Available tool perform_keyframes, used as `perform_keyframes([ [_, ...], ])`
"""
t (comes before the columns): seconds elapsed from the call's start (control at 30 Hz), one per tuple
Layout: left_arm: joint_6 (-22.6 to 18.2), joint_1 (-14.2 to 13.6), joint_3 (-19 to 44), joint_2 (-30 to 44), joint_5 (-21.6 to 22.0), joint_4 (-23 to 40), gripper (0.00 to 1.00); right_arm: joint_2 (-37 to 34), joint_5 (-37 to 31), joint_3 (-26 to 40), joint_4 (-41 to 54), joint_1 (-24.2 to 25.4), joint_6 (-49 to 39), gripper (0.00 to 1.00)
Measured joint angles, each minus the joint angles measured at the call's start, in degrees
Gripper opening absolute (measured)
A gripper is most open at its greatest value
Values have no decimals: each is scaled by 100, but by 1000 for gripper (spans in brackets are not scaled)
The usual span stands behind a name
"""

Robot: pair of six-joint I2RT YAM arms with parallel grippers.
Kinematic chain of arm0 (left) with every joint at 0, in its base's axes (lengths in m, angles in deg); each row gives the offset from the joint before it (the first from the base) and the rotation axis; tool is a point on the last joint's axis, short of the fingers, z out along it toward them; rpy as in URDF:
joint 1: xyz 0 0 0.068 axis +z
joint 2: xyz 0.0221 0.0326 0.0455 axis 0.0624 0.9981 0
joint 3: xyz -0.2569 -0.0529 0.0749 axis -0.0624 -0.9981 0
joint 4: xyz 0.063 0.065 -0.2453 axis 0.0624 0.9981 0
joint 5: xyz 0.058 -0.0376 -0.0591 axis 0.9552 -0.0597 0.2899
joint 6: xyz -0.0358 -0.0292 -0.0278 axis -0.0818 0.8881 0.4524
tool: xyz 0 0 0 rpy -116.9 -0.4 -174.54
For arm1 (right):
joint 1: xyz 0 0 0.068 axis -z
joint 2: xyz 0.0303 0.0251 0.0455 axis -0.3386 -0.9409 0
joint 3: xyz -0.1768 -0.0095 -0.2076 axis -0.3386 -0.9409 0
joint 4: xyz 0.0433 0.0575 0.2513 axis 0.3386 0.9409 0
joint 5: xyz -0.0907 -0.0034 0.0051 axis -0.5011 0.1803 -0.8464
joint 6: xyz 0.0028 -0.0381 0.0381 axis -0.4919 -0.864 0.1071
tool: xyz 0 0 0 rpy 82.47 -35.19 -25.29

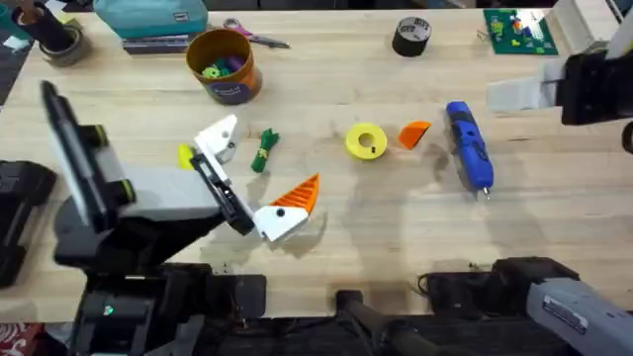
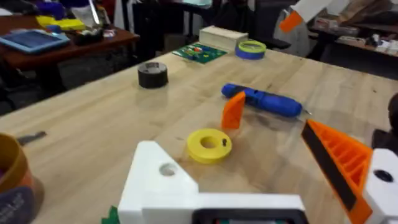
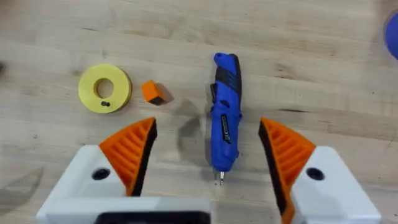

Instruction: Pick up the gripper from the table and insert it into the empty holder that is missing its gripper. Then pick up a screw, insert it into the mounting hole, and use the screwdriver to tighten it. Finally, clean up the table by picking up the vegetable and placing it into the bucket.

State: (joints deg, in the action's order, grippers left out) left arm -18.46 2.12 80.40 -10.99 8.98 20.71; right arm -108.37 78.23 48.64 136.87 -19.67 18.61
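The small orange gripper (image 1: 414,133) is lying on the table (image 1: 396,227) right of middle in the overhead view, beside the screwdriver (image 1: 469,145), nearer the right gripper (image 3: 207,146), which is hanging wide open and holding nothing.

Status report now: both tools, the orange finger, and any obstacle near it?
Left tool open, one holder missing its pad. Right tool open above the screwdriver. Orange finger untouched on the table, between yellow ring and screwdriver; approach looks free.

likely workshop: tape rolls (image 1: 411,37), circuit board (image 1: 518,30)
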Motion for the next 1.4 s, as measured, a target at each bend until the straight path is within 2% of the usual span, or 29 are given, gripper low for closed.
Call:
perform_keyframes([
  [0.3,46,0,-576,-509,-287,-107,985,0,0,0,0,0,0,995],
  [0.43,46,0,-589,-515,-313,-93,985,0,0,0,0,0,0,995],
  [0.6,63,0,-589,-513,-334,213,985,0,0,0,0,0,0,995],
  [1.4,63,0,-587,-518,-617,251,985,0,0,0,2,0,0,995],
])
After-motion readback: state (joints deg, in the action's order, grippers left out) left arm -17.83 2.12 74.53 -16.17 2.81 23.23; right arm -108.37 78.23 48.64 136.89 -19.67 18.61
